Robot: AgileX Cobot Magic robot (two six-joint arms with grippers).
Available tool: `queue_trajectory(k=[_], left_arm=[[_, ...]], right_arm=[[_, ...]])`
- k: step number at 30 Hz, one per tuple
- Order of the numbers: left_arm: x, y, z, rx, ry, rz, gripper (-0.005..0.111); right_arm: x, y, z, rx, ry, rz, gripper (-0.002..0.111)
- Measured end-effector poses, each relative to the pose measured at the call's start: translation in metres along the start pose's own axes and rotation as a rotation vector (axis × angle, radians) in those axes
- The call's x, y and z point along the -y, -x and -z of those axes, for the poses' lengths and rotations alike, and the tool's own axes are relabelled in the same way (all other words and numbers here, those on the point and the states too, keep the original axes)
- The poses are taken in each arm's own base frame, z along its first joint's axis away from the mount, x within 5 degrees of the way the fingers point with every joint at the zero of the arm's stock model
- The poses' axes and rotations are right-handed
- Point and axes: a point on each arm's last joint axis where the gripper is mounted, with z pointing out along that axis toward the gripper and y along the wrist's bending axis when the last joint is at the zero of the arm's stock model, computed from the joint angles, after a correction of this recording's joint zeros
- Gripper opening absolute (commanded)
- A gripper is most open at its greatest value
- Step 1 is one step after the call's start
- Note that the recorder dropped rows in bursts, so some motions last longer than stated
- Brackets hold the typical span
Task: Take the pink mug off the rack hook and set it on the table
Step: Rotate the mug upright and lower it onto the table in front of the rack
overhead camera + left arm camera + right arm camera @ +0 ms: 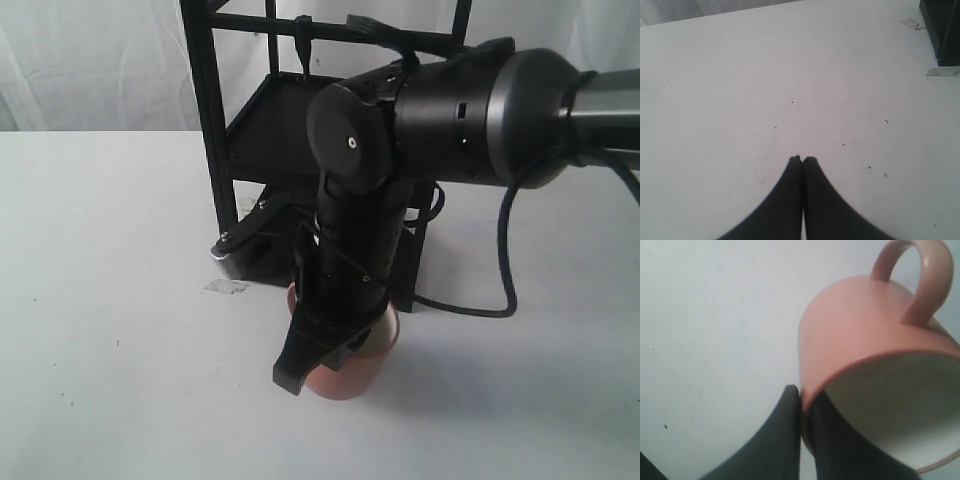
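Note:
My right gripper is shut on the rim of the pink mug: one finger lies outside the wall and the other inside the cream interior. The mug's loop handle points away from the fingers. In the exterior view the mug sits low over the white table, in front of the black rack, mostly hidden by the right gripper. Whether the mug touches the table is unclear. A small hook hangs bare from the rack's top bar. My left gripper is shut and empty above the table.
A black cable loops from the right arm down beside the rack's base. A scrap of clear tape lies on the table by the rack's foot. The rack's corner and a piece of tape show in the left wrist view.

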Motion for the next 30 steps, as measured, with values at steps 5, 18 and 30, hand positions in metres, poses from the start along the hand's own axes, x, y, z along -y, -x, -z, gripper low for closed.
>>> queue_trajectory(k=[5,18,30], left_arm=[[0.000,0.000,0.000,0.000,0.000,0.000,0.000],[0.000,0.000,0.000,0.000,0.000,0.000,0.000],[0.000,0.000,0.000,0.000,0.000,0.000,0.000]], right_arm=[[0.001,0.001,-0.009,-0.023,0.005,-0.001,0.000],[0.004,0.008,-0.014,0.024,-0.011,-0.002,0.009],[0.004,0.010,-0.014,0.041,-0.016,-0.002,0.032]])
